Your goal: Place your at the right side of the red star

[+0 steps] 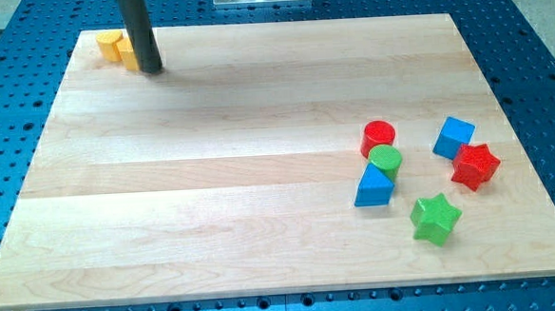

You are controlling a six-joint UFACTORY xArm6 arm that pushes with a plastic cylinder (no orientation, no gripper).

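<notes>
Your tip [151, 69] touches the yellow blocks [116, 48], far from the red star [475, 165] beside the blue cube [454, 137]; it carries no jaws.

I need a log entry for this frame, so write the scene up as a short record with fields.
board: wooden table top on a blue perforated base
my tip: at the view's top left, far from the red star
beside my tip: two yellow blocks, on its left, partly hidden by the rod; contact unclear
red star: near the view's right edge
blue cube: just up-left of the red star, touching or nearly so
red cylinder
green cylinder: just below the red cylinder
blue triangle: under the green cylinder
green star: lowest in view
</notes>
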